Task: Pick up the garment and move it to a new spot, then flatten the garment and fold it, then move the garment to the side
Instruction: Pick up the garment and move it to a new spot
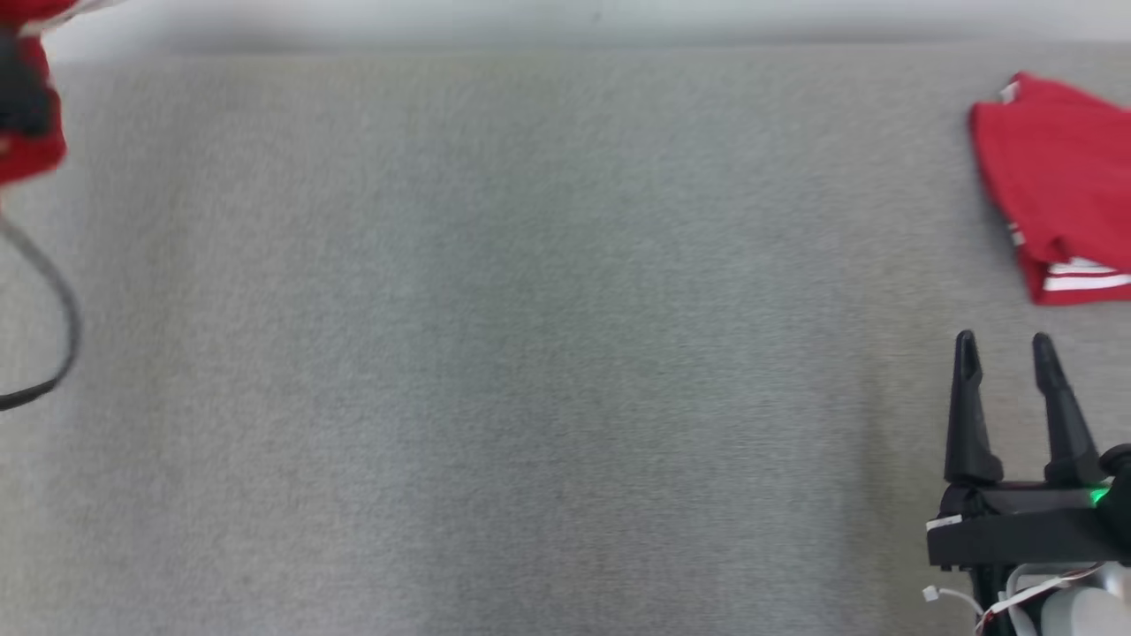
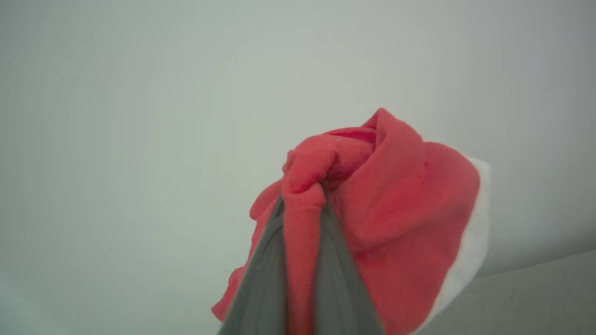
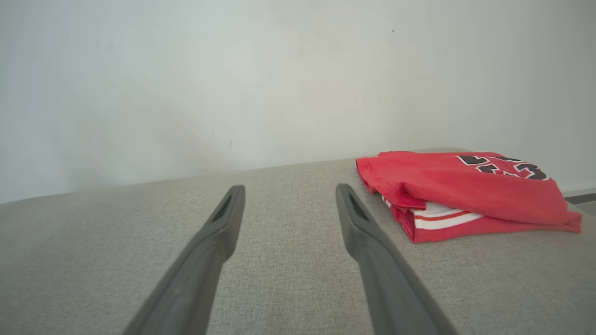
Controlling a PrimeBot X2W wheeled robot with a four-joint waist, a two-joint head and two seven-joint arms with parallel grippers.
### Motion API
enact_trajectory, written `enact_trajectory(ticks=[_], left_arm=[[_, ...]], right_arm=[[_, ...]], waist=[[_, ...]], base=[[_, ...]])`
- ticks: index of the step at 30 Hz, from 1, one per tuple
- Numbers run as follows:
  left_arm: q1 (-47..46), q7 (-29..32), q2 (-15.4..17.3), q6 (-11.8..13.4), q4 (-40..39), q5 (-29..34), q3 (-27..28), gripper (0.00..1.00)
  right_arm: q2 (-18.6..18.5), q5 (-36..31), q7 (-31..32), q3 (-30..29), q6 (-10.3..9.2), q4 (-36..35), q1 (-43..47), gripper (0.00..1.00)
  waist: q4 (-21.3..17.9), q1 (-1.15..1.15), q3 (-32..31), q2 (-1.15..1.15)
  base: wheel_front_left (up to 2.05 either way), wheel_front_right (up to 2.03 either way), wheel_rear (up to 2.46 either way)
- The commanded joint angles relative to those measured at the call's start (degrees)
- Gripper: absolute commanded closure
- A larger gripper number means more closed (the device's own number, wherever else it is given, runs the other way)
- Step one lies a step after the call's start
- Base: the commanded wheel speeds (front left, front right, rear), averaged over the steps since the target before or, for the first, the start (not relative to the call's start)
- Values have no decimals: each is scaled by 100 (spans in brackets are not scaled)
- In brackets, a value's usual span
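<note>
Garment [image 2: 396, 209] sits bunched and clamped between the left gripper's [image 2: 302, 200] jaws, held up over the worktop's [image 1: 530, 353] far left. Carry it high toward the middle, letting it unfurl; the right gripper's [image 1: 1003, 340] jaws stand apart, ready.

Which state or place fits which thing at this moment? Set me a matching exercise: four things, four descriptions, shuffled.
Things:
1. left gripper
2. right gripper
3. folded jersey
4. cable

Descriptions:
A. lies on the grey surface, far right in the head view
B. open, holding nothing
C. shut on the red garment
D. dark loop at the head view's left edge

Pairs: 1-C, 2-B, 3-A, 4-D
</note>
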Motion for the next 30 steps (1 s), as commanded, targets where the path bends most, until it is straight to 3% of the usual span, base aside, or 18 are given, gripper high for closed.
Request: enact_trajectory(ticks=[1,8,16,23,30], left_arm=[[-80,59,-145,14,-279,-74,-150,100],[159,321,-629,15,-1216,-157,-617,100],[883,505,-1527,159,-1807,-435,-987,100],[1652,426,-2164,240,-1756,-619,-1291,100],[2499,139,-2351,361,-1282,-666,-1544,100]], right_arm=[[44,70,-88,2,-18,112,70,0],[127,182,-291,71,-18,486,136,0],[154,250,-409,61,-18,783,221,0],[157,356,-448,80,-18,915,274,0],[158,408,-461,134,-18,975,217,0]], waist=[[-321,1,-314,0],[-941,1,-590,0],[-1417,1,-947,0],[-1509,1,-1069,0],[-1440,1,-977,0]], base=[[0,0,0],[0,0,0],[0,0,0],[0,0,0],[0,0,0]])
